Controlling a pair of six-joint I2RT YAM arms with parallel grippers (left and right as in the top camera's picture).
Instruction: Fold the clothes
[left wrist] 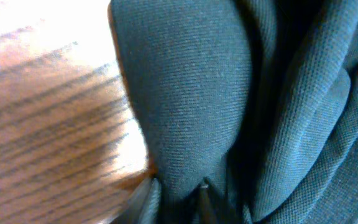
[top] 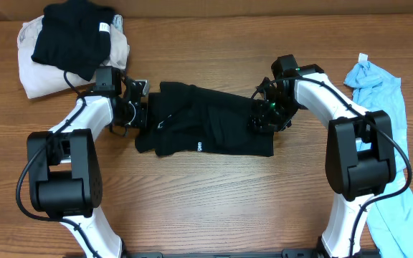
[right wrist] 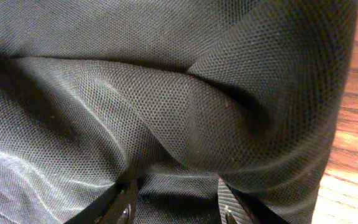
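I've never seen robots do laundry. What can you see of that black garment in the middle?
The garment is black, a fine mesh-like knit with a slight sheen and a small white mark near its lower edge in the overhead view. It lies crumpled on the table, long side running left to right. The left claw is closing on one bunched end and the right claw is part open at the other.

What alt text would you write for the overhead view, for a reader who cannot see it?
Two robot arms set the left pincer and right pincer on opposite ends of a crumpled black garment on a wooden table. A light blue garment lies far right, a black-on-beige pile top left.
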